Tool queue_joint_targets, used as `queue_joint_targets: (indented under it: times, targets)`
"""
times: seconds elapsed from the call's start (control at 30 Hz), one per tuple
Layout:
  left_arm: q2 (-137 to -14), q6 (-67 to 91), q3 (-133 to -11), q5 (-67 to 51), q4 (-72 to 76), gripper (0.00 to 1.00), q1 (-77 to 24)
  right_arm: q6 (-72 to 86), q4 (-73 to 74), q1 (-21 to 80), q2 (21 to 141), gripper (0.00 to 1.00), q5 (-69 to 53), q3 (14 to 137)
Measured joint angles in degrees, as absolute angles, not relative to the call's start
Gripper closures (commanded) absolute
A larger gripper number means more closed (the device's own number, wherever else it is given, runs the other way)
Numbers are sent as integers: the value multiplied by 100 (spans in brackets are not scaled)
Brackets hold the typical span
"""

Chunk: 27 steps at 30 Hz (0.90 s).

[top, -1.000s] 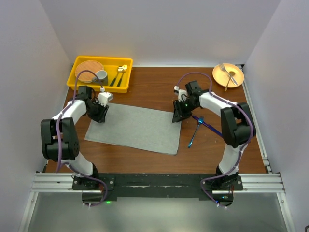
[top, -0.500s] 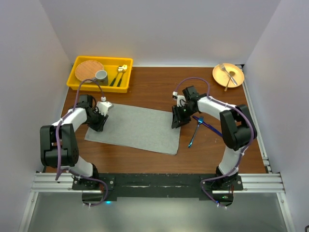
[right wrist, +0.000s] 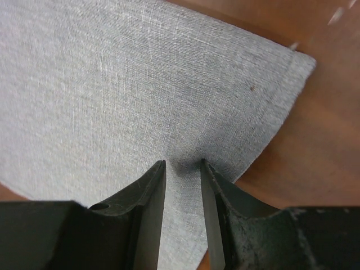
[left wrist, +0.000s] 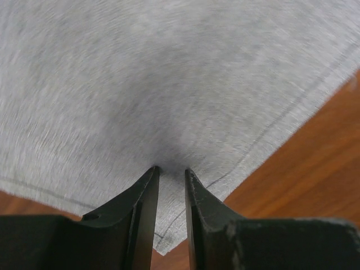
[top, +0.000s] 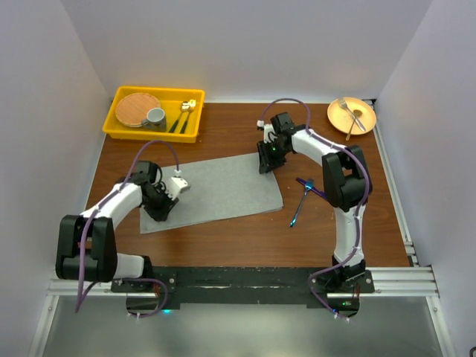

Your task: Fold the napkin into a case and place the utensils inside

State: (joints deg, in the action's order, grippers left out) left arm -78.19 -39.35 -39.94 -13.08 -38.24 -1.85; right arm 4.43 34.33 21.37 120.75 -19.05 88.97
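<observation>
The grey napkin (top: 216,190) lies flat and slanted on the brown table. My left gripper (top: 158,212) stands on its near left corner. In the left wrist view its fingertips (left wrist: 171,170) press on the cloth (left wrist: 169,84) with a narrow gap between them. My right gripper (top: 265,165) stands on the far right corner, and its tips (right wrist: 183,163) also rest slightly apart on the napkin (right wrist: 129,84). The blue-handled fork (top: 301,204) and knife (top: 311,186) lie crossed on the bare wood right of the napkin.
A yellow tray (top: 119,128) at the back left holds a wooden plate, a grey cup (top: 155,116) and dark-handled gold cutlery (top: 184,115). An orange plate (top: 335,119) with a silver fork (top: 349,111) sits at the back right. White walls enclose the table.
The napkin has turned with the grippers on it: my left gripper slid toward the near edge, my right gripper slid toward the back. The left jaws have narrowed a little.
</observation>
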Motion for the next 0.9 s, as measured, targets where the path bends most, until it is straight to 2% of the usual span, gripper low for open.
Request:
queue_joint_targets:
  times: [0.13,0.23,0.47,0.63,0.9]
  targets:
    - [-7566,-3686,-3938,-1575,-4075,62,-753,266,3551,2132,12138,57,-1855,9218]
    - [-7476,-3496,-4036,-1623,-4215,60,-812,172,3636,2132,11852,55,-1852,9164]
    - [-7478,-3109,-4530,-1612,-4160,59,-447,-117,3614,2132,10930,57,-1951,8731]
    - [-7922,-3046,-4532,-1557,-4025,60,-379,-110,3555,2132,11240,59,-2222,8626]
    - [-8739,-2961,-4873,-1476,-3863,60,121,-113,3505,2137,11319,63,-2526,7651]
